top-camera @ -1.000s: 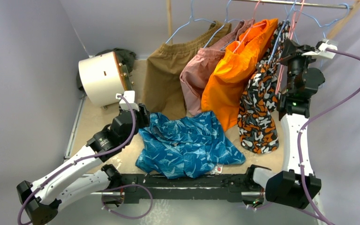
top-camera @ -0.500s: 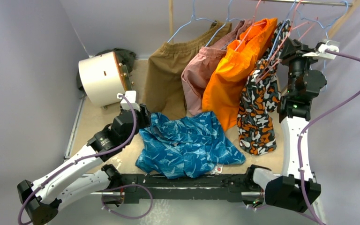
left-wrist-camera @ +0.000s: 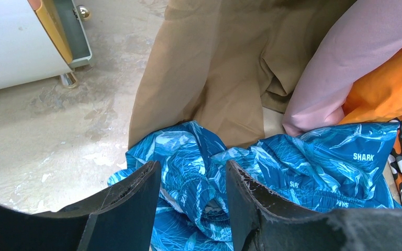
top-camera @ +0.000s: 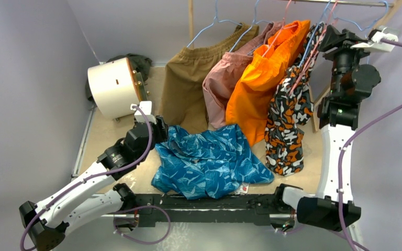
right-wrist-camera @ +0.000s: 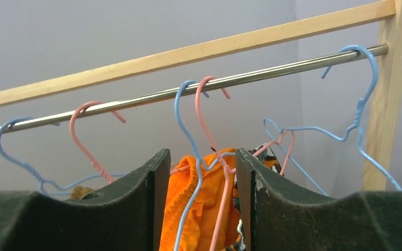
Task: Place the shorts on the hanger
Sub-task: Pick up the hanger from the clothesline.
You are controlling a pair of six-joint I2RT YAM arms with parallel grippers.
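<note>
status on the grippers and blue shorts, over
Left gripper open, fingers over the shorts, crumpled on the table. Right gripper open at the rail, pink hanger between its fingers, ungripped. Hung clothes crowd the rail.

Hung clothes crowd rail, open tabletop beside shorts

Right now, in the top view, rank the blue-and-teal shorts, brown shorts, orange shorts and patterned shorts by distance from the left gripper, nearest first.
1. Blue-and-teal shorts: on the table, right beside the left gripper.
2. Brown shorts: hanging just behind it.
3. Orange shorts: hanging farther right.
4. Patterned shorts: hanging farthest right.
</note>
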